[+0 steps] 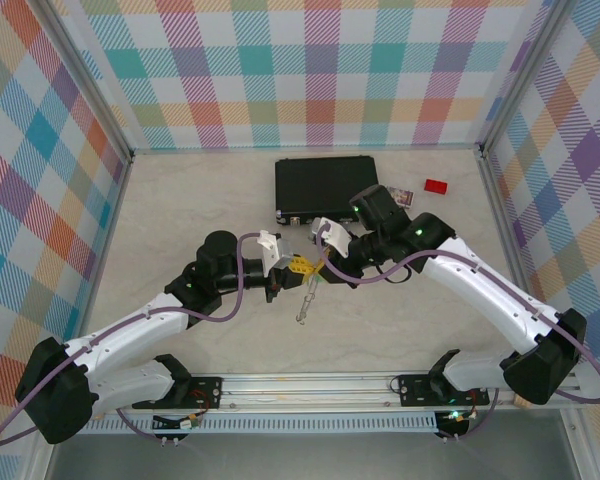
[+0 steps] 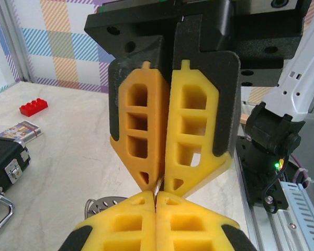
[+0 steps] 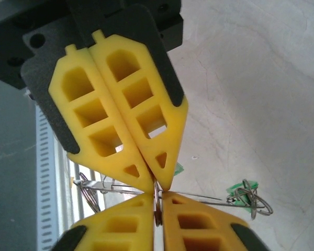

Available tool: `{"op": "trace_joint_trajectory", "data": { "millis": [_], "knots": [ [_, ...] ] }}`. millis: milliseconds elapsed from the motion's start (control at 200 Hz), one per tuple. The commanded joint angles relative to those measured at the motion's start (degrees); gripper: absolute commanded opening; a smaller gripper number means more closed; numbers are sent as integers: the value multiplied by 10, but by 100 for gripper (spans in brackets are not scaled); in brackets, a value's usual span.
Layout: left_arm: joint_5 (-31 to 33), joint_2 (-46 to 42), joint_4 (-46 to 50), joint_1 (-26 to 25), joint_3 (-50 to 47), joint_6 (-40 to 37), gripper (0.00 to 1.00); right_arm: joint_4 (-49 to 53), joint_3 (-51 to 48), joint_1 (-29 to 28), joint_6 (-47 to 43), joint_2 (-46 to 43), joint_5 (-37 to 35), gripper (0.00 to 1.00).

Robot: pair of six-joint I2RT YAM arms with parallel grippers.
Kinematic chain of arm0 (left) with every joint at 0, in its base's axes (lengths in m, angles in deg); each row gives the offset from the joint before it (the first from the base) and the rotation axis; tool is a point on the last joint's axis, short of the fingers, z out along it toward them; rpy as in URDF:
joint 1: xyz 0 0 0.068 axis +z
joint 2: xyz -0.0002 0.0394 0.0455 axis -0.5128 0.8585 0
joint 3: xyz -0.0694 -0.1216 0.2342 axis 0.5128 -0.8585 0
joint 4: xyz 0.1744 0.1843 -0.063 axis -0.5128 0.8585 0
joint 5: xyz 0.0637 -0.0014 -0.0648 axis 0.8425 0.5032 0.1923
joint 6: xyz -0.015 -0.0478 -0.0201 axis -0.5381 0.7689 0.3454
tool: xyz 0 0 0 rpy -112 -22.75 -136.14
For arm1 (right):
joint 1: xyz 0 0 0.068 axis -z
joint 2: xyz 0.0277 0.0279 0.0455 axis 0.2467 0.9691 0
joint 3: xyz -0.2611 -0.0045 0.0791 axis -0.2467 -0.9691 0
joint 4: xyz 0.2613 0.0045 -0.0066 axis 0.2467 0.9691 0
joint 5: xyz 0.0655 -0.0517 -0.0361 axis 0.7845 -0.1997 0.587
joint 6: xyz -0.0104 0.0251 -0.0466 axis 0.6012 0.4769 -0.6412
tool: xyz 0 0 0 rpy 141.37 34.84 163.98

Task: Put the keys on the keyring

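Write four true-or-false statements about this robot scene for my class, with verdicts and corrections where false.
1. The left gripper and the right gripper both pinch the keyring. True.
2. The red block lies inside the black case. False: it lies on the table, to the right of the case.
3. The right gripper is open. False: it is shut on the keyring.
4. The keys have green tags. True.
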Motion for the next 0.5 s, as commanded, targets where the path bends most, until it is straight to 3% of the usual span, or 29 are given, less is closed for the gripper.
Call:
{"op": "trace_joint_trajectory", "data": {
  "millis": [0, 140, 215, 395, 495],
  "knots": [
    [-17, -3, -29, 2, 19, -2, 0, 3, 13, -4, -6, 5, 9, 0],
    [-13, -6, -34, 2, 15, 4, 0, -17, 1, -4, -1, -8, 5, 0],
    [3, -13, -44, 2, 13, 13, 19, -44, -15, -4, 6, -24, 4, 0],
    [51, -60, -91, 2, -14, 40, 31, -111, -57, -4, 23, -62, -2, 0],
    [62, -79, -112, 2, -26, 52, 33, -140, -77, -3, 33, -78, -9, 0]
  ]
}}
